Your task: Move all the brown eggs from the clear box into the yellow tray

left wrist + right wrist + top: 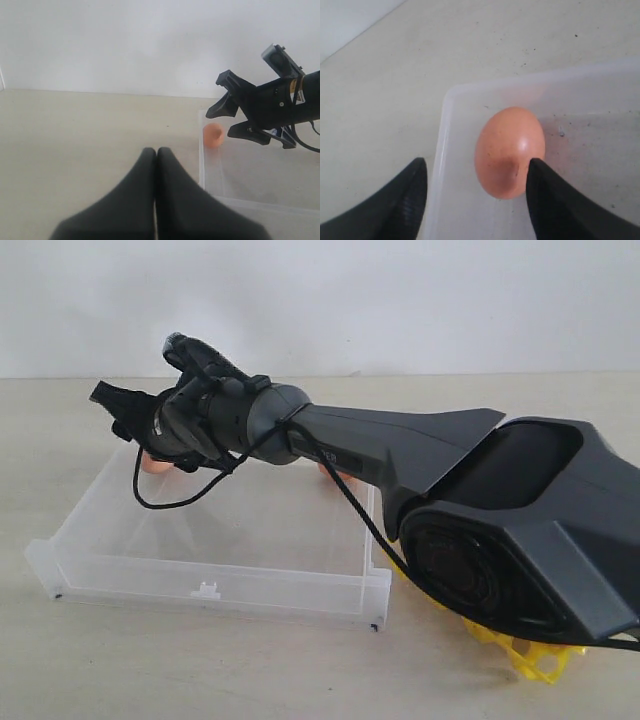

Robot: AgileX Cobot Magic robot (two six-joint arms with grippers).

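One brown egg (509,150) lies in a far corner of the clear box (441,150). My right gripper (477,165) is open over that corner. One finger (555,200) is still above and short of the egg, and the other (395,200) hangs outside the box wall. The exterior view shows the right arm reaching across to the box's far left corner, with the gripper (118,412) above the egg (158,462). My left gripper (156,150) is shut and holds nothing, over bare table beside the clear box (240,180). The yellow tray (530,658) is mostly hidden under the right arm.
The right arm's big dark housing (520,530) fills the right side of the exterior view, and its cable (160,502) droops over the box. An orange patch (325,468), perhaps another egg, peeks out under the arm. The box's front lip (205,590) faces the camera.
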